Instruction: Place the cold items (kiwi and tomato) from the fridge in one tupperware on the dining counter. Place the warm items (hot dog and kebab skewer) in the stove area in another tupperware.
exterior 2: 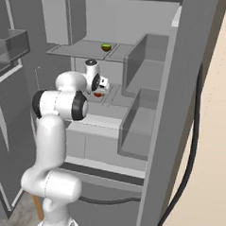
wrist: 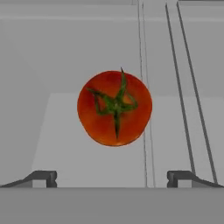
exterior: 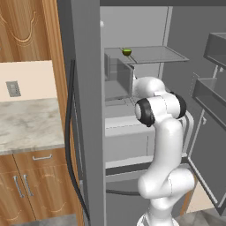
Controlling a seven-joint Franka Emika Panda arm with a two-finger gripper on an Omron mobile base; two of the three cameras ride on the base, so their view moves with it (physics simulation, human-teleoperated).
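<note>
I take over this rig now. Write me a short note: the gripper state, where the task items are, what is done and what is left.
Gripper: open, holding nothing, inside the open fridge and aimed at the tomato.
Tomato: on a fridge shelf, centred ahead of the fingertips, not yet gripped.
Kiwi: on the upper fridge shelf, untouched.
Done: fridge door open, arm reached in towards the tomato.
Left: grasp the tomato, take it and the kiwi to one tupperware on the dining counter; then put the hot dog and kebab skewer in another.

Kiwi [exterior: 127, 52] on upper fridge shelf [exterior: 163, 55]
</note>
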